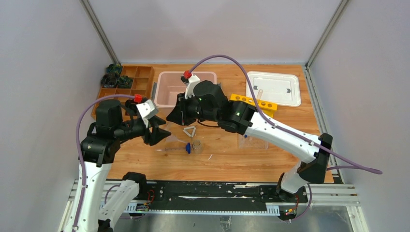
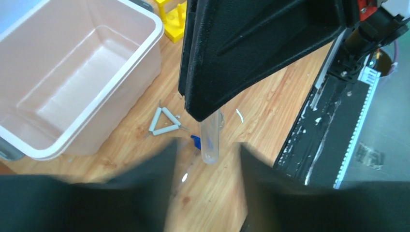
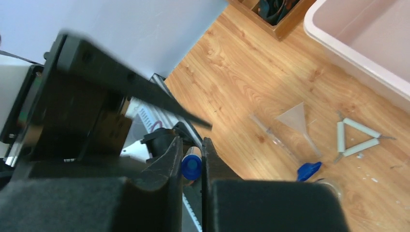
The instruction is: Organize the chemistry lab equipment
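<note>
Right wrist view: right gripper (image 3: pixel 189 155) clamps blue-capped vial (image 3: pixel 191 167); left gripper (image 2: pixel 207 147) jaws about half open, gripping nothing.

From my console I read the table (image 1: pixel 227 164) as smooth, satin-finished wood grain, the pink bin (image 2: pixel 63 58) as shiny moulded plastic, the right gripper (image 3: pixel 191 145) as matt black plastic, and the blue-capped vial (image 3: pixel 192 164) as clear and glassy under a glossy plastic cap.
</note>
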`<move>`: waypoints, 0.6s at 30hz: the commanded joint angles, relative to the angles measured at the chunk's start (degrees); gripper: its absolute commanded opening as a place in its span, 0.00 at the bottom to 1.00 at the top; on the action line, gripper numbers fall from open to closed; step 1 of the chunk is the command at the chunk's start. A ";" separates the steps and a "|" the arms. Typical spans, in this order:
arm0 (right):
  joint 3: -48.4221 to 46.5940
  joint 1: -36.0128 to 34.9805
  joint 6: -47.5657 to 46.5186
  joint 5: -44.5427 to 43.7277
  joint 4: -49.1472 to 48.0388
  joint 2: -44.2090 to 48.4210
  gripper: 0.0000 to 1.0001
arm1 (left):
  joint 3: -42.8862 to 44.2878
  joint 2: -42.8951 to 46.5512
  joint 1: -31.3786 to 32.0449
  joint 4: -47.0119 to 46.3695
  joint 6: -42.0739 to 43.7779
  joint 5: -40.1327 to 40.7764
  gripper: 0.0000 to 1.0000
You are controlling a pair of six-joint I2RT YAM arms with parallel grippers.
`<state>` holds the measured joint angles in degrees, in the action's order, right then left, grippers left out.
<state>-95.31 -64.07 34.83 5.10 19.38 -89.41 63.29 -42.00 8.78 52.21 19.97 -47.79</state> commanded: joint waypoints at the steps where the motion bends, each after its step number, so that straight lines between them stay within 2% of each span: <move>1: 0.11 0.24 -1.45 -2.86 1.19 3.33 0.00 | 0.79 0.45 0.19 -0.70 -0.70 2.71 0.90; 2: 1.21 0.46 -1.96 -4.29 1.45 4.50 0.00 | 1.20 0.29 0.19 -0.70 -0.86 3.85 0.99; 3: 2.80 0.71 -2.58 -6.76 1.83 6.12 0.00 | 1.44 0.20 0.19 -0.70 -0.93 4.90 1.00; 10: 16.71 6.23 -7.27 -20.17 11.22 22.15 0.00 | 1.89 -1.53 0.19 -0.68 -3.42 14.43 1.00; 15: 26.38 9.40 -6.84 -31.51 22.20 34.39 0.00 | 1.29 -2.17 0.19 -0.70 -2.24 16.41 1.00; 18: 32.71 12.58 -4.54 -34.65 26.96 40.90 0.00 | 1.00 -2.83 0.19 -0.69 -2.31 16.75 1.00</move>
<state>-69.17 -55.02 28.95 -20.27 35.75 -54.33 63.64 -44.31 8.78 52.40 17.54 -33.26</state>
